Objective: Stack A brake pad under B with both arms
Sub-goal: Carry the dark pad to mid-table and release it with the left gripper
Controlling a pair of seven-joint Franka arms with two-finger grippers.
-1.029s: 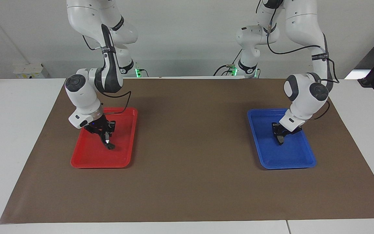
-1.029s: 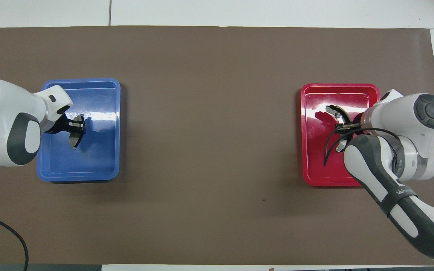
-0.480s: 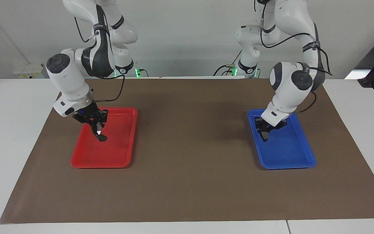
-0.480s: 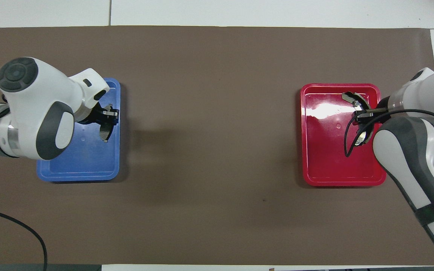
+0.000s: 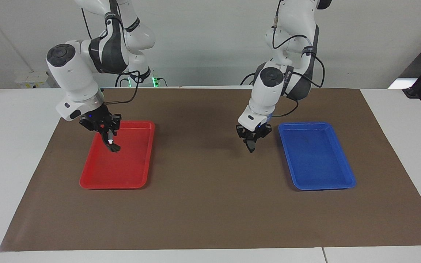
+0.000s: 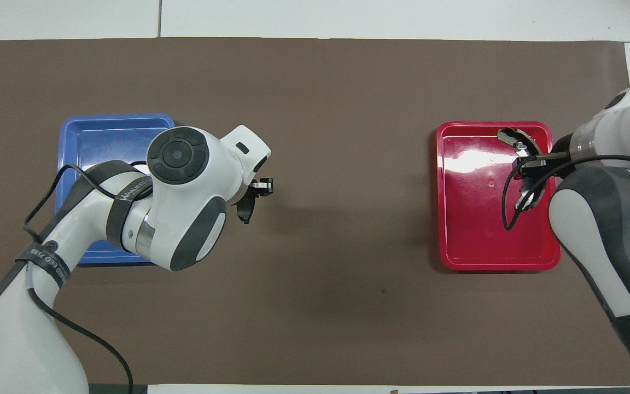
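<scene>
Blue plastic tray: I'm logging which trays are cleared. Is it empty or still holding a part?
Empty: the blue plastic tray shows bare floor; the left gripper holds the short dark grey pad over the brown mat.

Left hand (image 6: 255,192): clamped on short grey pad (image 6: 246,207), over brown mat (image 6: 326,82).
Right hand (image 6: 528,164): gripping long crescent piece (image 6: 518,141), over red tray (image 6: 473,257).
Blue tray (image 6: 91,128): partly covered by left arm.

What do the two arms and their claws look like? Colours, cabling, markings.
Both arms are white, rounded, jointed shells with dark grey joint caps and dark grey side panels. A thin black cable loops along each forearm, held by a black strap with white lettering. The left claw and the right claw are black two-finger units below a white wrist block; a small blue light shows at each wrist.
</scene>
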